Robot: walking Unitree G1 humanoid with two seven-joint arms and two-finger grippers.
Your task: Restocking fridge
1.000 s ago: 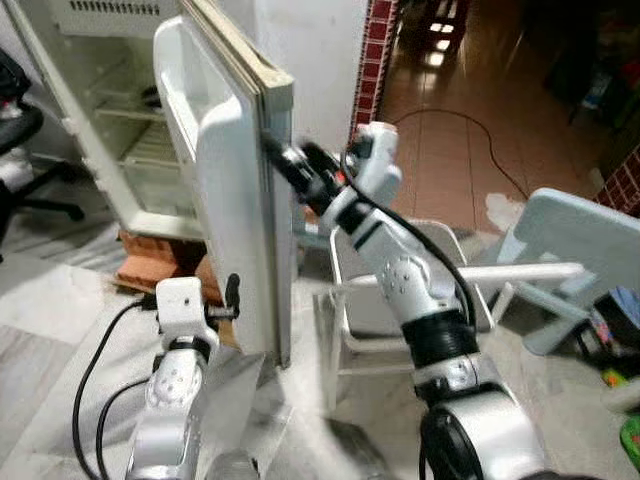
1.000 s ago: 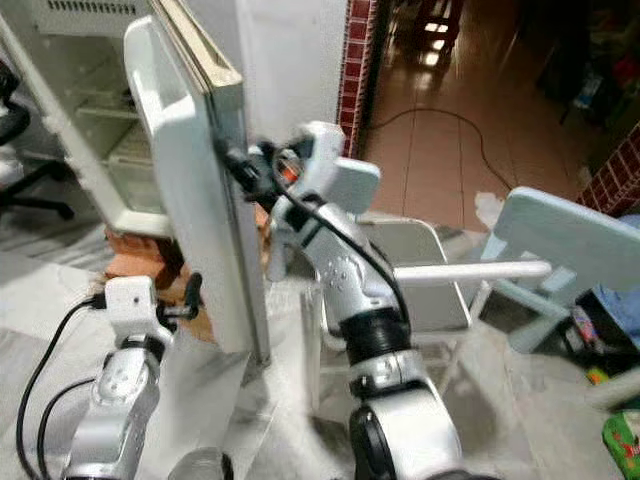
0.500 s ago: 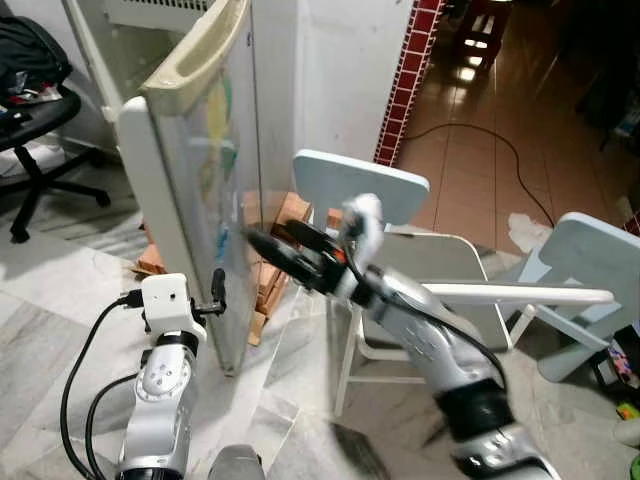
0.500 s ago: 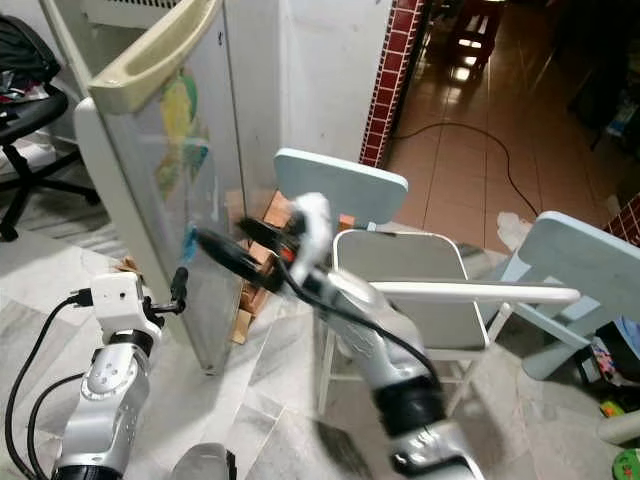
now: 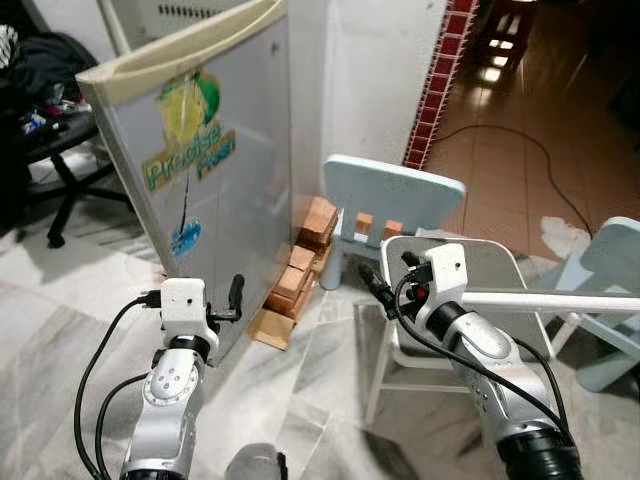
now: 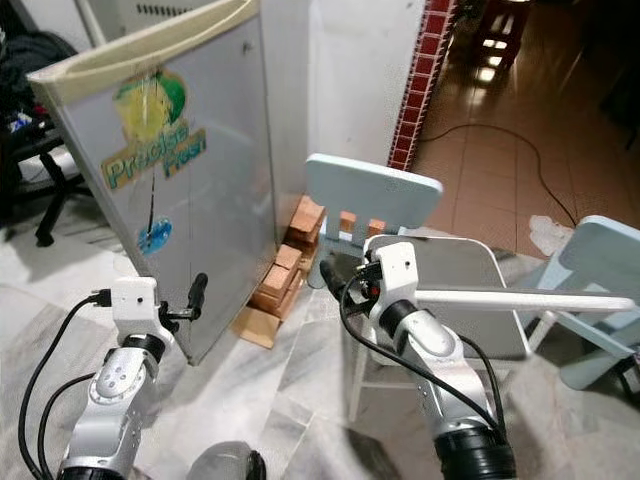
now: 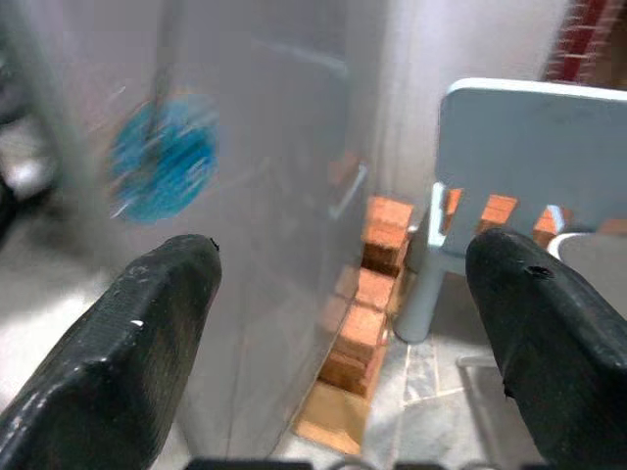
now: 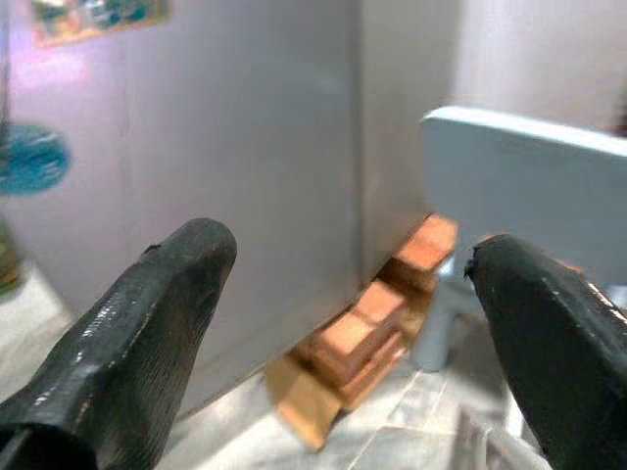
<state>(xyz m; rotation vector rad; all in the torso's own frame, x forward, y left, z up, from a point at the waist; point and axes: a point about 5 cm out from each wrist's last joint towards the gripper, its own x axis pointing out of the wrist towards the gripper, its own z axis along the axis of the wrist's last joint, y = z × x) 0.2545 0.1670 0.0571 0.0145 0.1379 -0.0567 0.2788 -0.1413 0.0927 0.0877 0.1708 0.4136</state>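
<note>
The fridge door (image 5: 215, 190) faces me with its grey front, a yellow-green sticker and a blue round one (image 7: 162, 157). I cannot tell whether it is fully shut against the fridge. My left gripper (image 5: 236, 293) hovers low by the door's bottom corner, open, with nothing between its fingers (image 7: 147, 323). My right gripper (image 5: 383, 283) is drawn back from the door, in front of the chairs, and also stands open and empty, its fingers (image 8: 147, 304) wide apart.
A light blue child's chair (image 5: 395, 195) stands right of the fridge, and a white folding chair (image 5: 470, 260) is in front of it. Bricks (image 5: 305, 255) are stacked at the fridge's base. An office chair (image 5: 60, 150) is at left. Another blue chair (image 5: 615, 260) sits far right.
The fridge door has swung round from wide open until its front faces me. My right gripper left the door's edge and pulled back toward the chairs. The camera view shifted too.
</note>
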